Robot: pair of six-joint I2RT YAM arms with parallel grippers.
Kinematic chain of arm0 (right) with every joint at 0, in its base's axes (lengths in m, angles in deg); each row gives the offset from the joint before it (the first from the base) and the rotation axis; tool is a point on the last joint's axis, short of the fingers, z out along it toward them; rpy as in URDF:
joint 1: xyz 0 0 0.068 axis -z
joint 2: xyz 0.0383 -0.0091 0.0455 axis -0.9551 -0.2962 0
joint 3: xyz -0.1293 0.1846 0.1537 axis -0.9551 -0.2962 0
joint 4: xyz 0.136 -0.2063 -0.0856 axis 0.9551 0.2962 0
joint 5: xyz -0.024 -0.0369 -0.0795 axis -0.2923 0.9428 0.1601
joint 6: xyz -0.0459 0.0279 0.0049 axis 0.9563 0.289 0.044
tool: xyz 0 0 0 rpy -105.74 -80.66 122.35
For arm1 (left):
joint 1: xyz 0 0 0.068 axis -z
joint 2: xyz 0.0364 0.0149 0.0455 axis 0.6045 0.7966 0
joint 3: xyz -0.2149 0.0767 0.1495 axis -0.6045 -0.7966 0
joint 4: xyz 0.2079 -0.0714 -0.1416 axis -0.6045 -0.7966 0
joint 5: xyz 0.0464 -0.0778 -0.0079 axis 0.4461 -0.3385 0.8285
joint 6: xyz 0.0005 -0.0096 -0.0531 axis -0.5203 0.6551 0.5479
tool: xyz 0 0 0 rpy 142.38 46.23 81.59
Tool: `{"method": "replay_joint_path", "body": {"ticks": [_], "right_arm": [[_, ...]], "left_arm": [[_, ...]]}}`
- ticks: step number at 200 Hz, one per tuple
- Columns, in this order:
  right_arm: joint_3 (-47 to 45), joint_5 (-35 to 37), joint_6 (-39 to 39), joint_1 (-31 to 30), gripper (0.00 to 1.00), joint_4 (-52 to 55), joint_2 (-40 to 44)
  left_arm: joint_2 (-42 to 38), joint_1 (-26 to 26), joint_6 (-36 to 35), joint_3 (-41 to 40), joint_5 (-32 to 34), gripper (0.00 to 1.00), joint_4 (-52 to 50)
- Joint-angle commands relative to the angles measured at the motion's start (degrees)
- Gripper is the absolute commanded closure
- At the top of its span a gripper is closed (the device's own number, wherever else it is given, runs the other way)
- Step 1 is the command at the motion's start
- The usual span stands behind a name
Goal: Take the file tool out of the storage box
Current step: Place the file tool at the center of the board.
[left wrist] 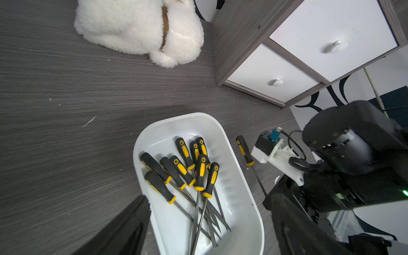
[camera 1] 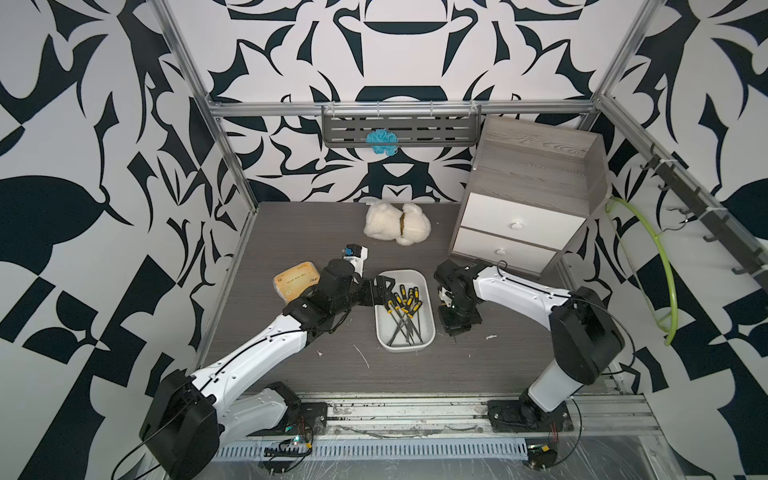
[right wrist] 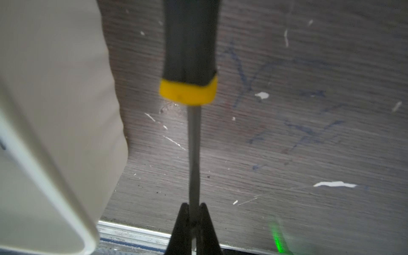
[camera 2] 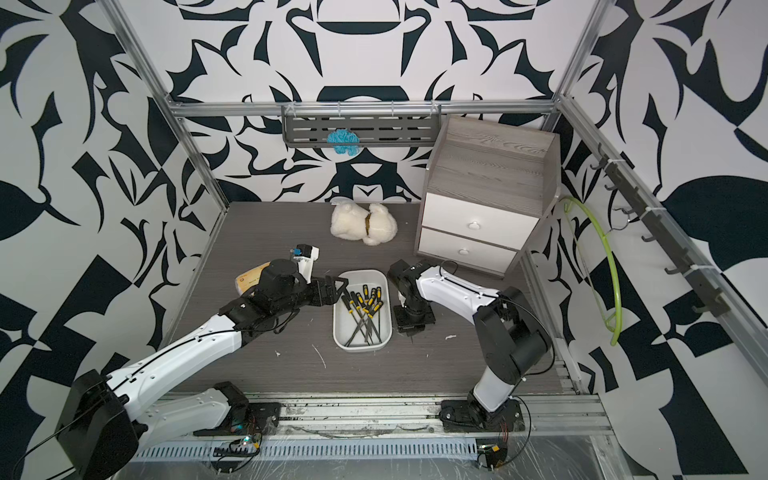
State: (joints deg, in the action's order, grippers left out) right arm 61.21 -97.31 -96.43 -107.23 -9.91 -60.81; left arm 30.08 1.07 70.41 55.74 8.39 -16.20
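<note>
Storage box: the shallow white plastic rectangular tub [camera 1: 384,332] sits mid-tabletop [camera 1: 291,365], on the dark grey wood-grain surface, between the two arms.
Files in box: a loose heap of slim metal files with black-and-yellow handles [left wrist: 187,172] lies inside, shafts crossing.
File tool: one black-handled file with a yellow collar [right wrist: 189,55] is outside the tub, just beside its long wall on the right arm's side and running along it. In the left wrist view [left wrist: 244,150] it shows low over the tabletop; whether it touches the surface cannot be told.
Right claw: the right claw [right wrist: 194,206] is clenched on that file's bare metal shaft, below the collar.
Left claw: the left claw [camera 1: 382,292] is released, jaws spread wide, at the tub's rim on the left arm's side, holding nothing.
Surroundings: a white plush toy [camera 1: 397,224] lies toward the back; a grey wood-grain cabinet with two white drawers [camera 1: 536,187] stands at the back right; a yellow packet [camera 1: 295,280] lies beside the left arm.
</note>
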Motion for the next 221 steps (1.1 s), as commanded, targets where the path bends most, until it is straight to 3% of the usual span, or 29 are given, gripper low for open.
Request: {"method": "replay_joint_path", "body": {"ticks": [1,115,147,221], "right_arm": [[3.15,-0.69,1.12,0.48,1.0,1.42,-1.31],[3.54,-1.22,1.31,2.25,1.0,-2.69,-9.61],[2.55,-0.93,1.31,2.31,0.9,-3.32,-8.83],[1.64,0.21,1.68,2.34,0.83,-2.86,-6.11]], "left_arm": [[-0.76,0.15,-0.13,1.18,-0.91,0.09,-1.08],[-1.62,1.05,0.4,1.26,-1.43,0.1,-1.6],[-0.16,1.2,0.4,1.95,-1.96,0.1,-2.04],[1.72,1.39,0.31,2.58,-2.06,0.11,-2.13]]}}
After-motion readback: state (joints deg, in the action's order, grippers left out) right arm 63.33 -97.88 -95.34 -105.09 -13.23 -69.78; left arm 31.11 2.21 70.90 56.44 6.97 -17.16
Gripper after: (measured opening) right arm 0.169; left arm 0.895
